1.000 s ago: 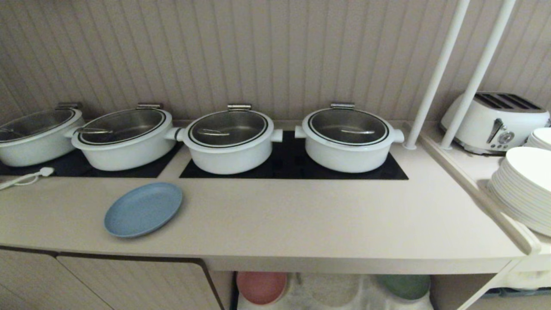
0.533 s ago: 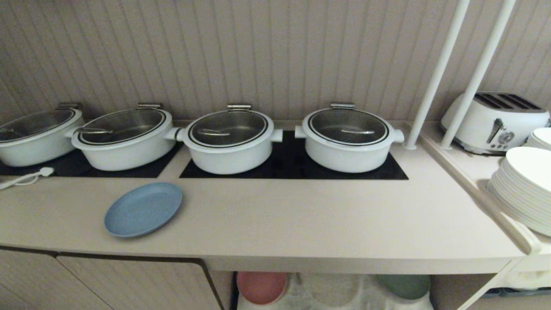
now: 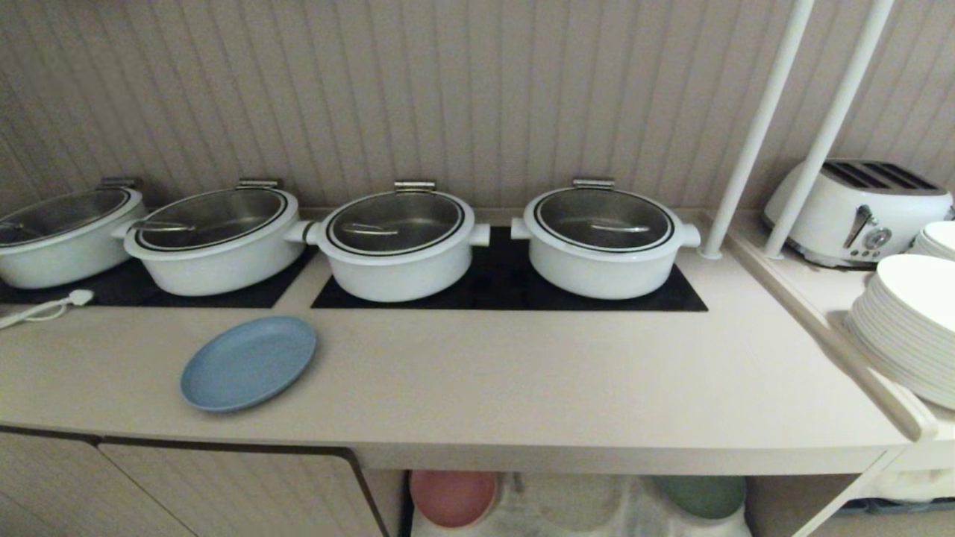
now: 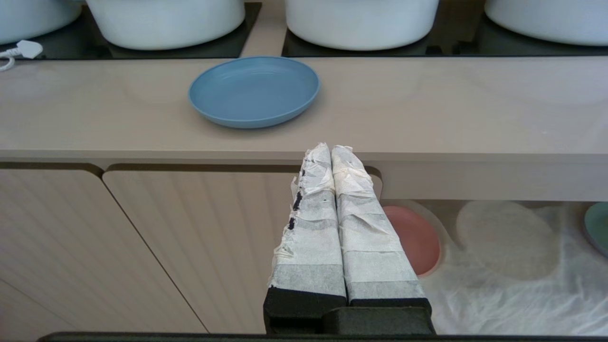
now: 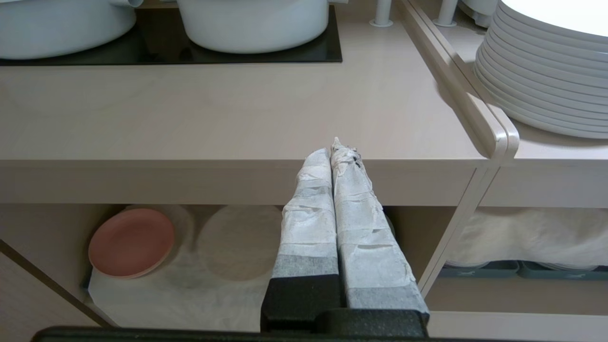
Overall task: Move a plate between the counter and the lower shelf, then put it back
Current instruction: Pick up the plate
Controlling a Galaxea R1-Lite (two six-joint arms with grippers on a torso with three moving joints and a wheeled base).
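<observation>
Green plate (image 3: 701, 494) half-hidden under counter (image 3: 522, 388)

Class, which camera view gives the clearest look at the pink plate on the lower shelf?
The right wrist view: the pink plate shows whole on the lower shelf. In the left wrist view, the shut left gripper hides part of it. The head view shows only its front part under the counter.
</observation>
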